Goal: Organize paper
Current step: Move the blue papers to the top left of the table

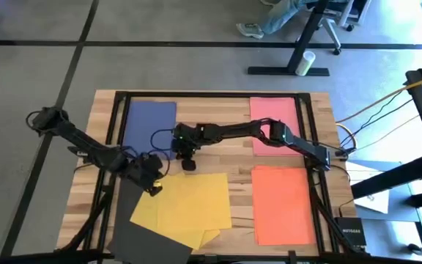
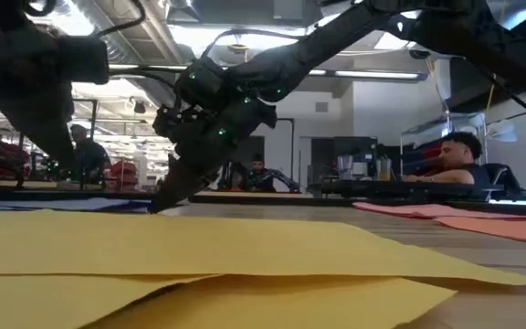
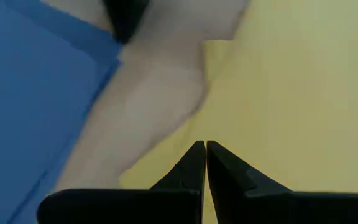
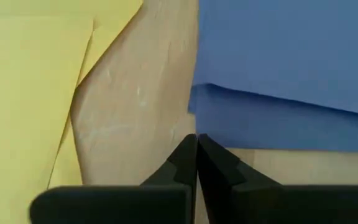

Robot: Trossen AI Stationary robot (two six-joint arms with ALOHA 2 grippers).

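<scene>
Yellow matte paper sheets (image 2: 199,265) lie flat on the wooden desk (image 1: 218,121), thin and floppy; best pinched at an edge. Left hand (image 1: 152,185) and right hand (image 1: 187,160) are pressed together, empty.

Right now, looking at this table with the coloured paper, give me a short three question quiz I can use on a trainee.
1. True or false: the pink sheet overlaps the orange sheet.
2. Multiple choice: the right gripper sits on bare wood between which two colours? A) pink and orange B) navy blue and yellow C) orange and yellow
3. Fill in: in the high view, the left gripper is at the upper left corner of the ______ sheets.

Key
1. False; bare table shows between them.
2. B; the navy blue sheets lie on one side, the yellow sheets on the other.
3. Yellow. Both grippers have their jaws shut.
</scene>
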